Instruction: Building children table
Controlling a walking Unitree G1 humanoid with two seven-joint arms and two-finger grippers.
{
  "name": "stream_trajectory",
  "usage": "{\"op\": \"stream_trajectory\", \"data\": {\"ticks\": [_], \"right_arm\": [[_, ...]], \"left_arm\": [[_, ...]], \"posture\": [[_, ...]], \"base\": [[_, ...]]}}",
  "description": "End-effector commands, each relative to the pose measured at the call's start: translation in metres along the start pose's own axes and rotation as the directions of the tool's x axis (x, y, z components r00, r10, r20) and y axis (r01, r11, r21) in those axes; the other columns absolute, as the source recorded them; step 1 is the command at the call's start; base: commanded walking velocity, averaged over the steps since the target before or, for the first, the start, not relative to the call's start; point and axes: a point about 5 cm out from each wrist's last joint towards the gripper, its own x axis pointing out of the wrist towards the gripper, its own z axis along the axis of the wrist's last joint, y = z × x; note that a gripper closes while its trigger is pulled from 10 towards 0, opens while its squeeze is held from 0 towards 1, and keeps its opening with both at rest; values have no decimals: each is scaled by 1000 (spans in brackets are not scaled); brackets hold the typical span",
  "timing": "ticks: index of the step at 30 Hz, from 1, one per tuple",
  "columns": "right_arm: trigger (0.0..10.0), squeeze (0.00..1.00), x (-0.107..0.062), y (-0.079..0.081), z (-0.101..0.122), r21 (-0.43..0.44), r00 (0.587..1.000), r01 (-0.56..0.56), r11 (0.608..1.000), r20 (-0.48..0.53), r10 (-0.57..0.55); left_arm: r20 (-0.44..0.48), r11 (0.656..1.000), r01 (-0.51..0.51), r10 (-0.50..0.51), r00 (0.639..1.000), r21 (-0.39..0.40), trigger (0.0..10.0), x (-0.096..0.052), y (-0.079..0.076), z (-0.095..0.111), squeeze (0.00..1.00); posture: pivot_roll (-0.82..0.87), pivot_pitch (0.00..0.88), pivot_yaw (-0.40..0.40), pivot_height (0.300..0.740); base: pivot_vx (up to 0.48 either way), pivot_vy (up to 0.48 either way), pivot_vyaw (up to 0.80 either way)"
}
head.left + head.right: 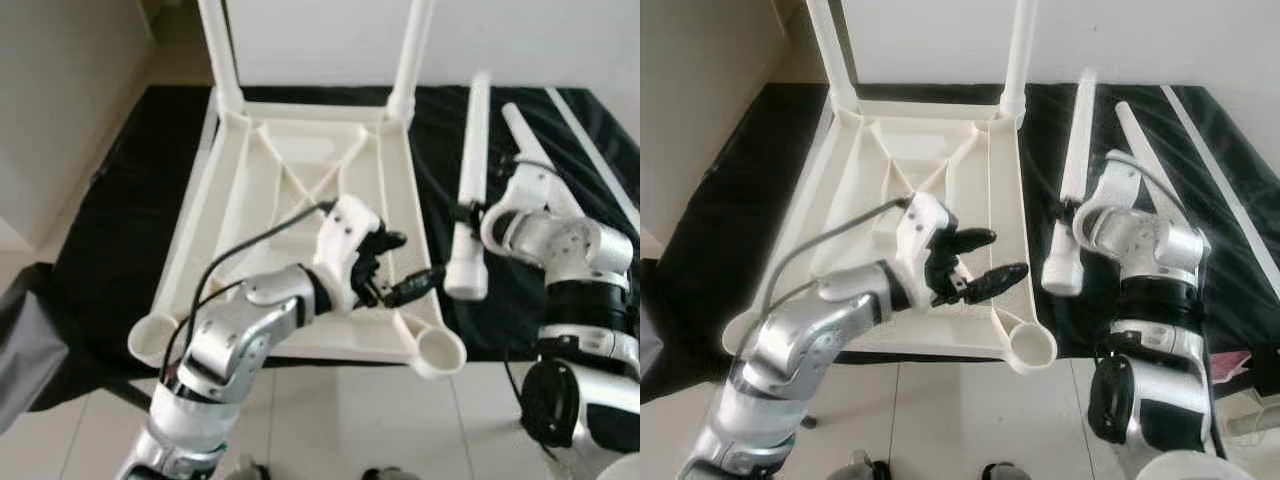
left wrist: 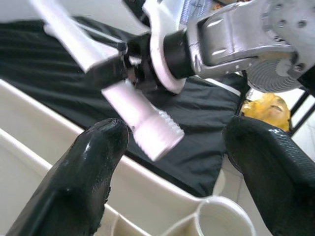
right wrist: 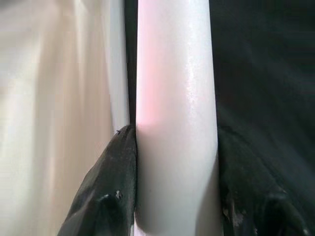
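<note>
A white plastic table point(image 1: 300, 200) lies upside down on a black cloth. Two legs point(image 1: 222, 50) point(image 1: 412, 50) stand in its far corner sockets. The near right socket point(image 1: 440, 350) and near left socket point(image 1: 150, 340) are hollow. My right gripper point(image 1: 465, 213) is shut on a third white leg point(image 1: 472, 170) just right of the table, its threaded end point(image 2: 152, 130) pointing toward me. My left gripper point(image 1: 410, 262) is open over the table's underside, close to the near right socket, with nothing between its fingers point(image 2: 88, 162). A further loose leg point(image 1: 520, 130) lies on the cloth behind my right arm.
The black cloth point(image 1: 120, 200) covers the raised work surface under the table. A thin white strip point(image 1: 590, 140) lies along its right side. Pale tiles run along the near edge, and grey fabric point(image 1: 30, 340) sits at the near left. A yellow object point(image 2: 266, 108) lies beyond the cloth.
</note>
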Motion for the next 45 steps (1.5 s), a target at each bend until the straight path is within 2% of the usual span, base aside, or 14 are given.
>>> {"op": "stream_trajectory", "data": {"ticks": [1,5,6,10,15,22,26,30,33,34,37,40,43,45], "right_arm": [[10000,0,-6,-3,10,13,996,3,1000,93,-4],[10000,0,-8,-2,14,42,990,-15,999,138,9],[10000,0,-12,-2,19,63,976,-35,997,215,21],[10000,0,-17,-1,20,72,959,-63,995,281,41],[10000,0,-25,10,2,-19,921,-142,990,363,139],[10000,0,-34,22,-2,-14,866,-279,960,429,258],[10000,0,-39,28,-6,-77,839,-319,945,441,319],[10000,0,-45,38,-10,-108,801,-401,910,442,405],[10000,0,-50,45,-12,-150,769,-456,877,431,473],[10000,0,-50,45,-12,-150,769,-456,877,431,473],[10000,0,-57,55,-15,-221,724,-520,825,398,563],[10000,0,-59,60,-18,-225,709,-550,804,382,592],[10000,0,-60,68,-27,-234,689,-600,765,335,642],[10000,0,-59,71,-31,-240,683,-615,751,314,660]], "left_arm": [[-5,999,-22,22,1000,33,10000,4,3,-1,0],[-8,998,-47,47,999,45,10000,7,7,-1,0],[-27,990,-127,129,991,62,10000,12,17,-3,0],[-44,970,-227,232,972,88,10000,17,32,-2,0],[0,926,-367,369,930,91,10000,17,60,7,0],[46,908,-411,409,912,79,10000,20,72,16,0],[55,891,-446,443,895,85,10000,24,84,20,0],[-9,876,-482,482,876,-28,10000,31,94,18,0],[-18,863,-504,503,864,-39,10000,38,96,20,0],[-18,863,-504,503,864,-39,10000,38,96,20,0],[-2,880,-474,474,880,-18,10000,49,91,28,0],[6,894,-448,448,894,21,10000,53,89,32,0],[19,937,-346,345,938,45,10000,61,87,39,0],[24,941,-334,333,943,49,10000,64,87,44,0]], "posture": [[-42,39,0,740],[-48,34,3,740],[-50,28,4,740],[-50,28,4,740],[-62,21,9,740],[-78,15,20,740],[-82,10,27,740],[-98,0,40,740],[-104,0,41,740],[-104,0,41,740],[-104,0,37,740],[-100,0,30,740],[-98,0,20,740],[-97,0,19,740]], "base": [[0,0,0],[0,0,0],[0,0,0],[0,0,0],[0,0,0],[0,0,0],[0,0,0],[0,0,0],[0,0,0],[0,0,0],[0,0,0],[0,0,0],[0,0,0],[0,0,0]]}}
